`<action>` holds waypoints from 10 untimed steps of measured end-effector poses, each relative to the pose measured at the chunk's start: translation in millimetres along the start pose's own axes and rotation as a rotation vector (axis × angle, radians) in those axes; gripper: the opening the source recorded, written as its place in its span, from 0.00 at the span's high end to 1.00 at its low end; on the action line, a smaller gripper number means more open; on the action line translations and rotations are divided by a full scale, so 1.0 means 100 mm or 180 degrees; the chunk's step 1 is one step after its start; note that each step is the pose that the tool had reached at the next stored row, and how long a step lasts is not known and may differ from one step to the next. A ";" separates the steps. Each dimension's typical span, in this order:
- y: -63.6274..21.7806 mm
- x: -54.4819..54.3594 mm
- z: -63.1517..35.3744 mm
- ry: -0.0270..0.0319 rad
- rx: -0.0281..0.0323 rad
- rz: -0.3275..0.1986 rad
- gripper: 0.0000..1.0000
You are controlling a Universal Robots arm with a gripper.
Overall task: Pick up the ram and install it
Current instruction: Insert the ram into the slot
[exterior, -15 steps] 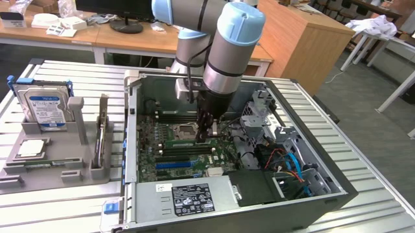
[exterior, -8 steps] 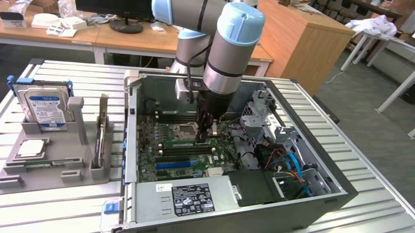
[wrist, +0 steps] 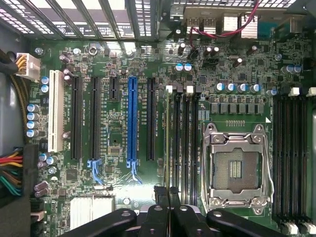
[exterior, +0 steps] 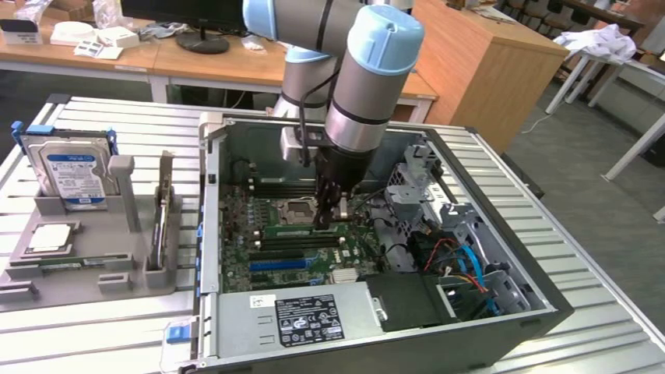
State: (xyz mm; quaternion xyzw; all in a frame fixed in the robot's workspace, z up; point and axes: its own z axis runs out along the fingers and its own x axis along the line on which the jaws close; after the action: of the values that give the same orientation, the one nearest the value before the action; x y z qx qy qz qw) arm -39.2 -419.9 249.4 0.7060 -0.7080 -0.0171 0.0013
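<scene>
Progress check, going left to right across the exterior view. Tray (exterior: 21, 273) sits at the far left with the drive (exterior: 71, 171) standing in it, well apart from the action. Next comes the open case (exterior: 208, 234), and that's where everything happens.

The ram (exterior: 301, 228) is already off the tray and down at the board, lying along the slot line just beside the socket (exterior: 299, 209), with the black slots (exterior: 301, 243) on its other side. Just right of its middle, the gripper (exterior: 339, 218) is reaching straight down onto it.

From the wrist view, the gripper (wrist: 168, 190) has its fingers pinched together on the ram (wrist: 167, 138), which shows edge-on as a thin line running over the slot furthest from the socket (wrist: 237, 170) in that bank.

So I'd say pickup is done, carry is done, and the stick is lined up over its slot. What I can't tell is whether it's pushed fully home or the end clips have latched. I'd call the install itself unfinished, since the grip isn't released.
</scene>
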 end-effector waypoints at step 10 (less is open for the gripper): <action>0.001 0.00 0.037 0.0001 0.0000 0.0000 0.89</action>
State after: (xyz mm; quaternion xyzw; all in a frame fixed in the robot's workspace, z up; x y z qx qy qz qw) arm -39.4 -419.9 245.7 0.7060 -0.7080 -0.0170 0.0014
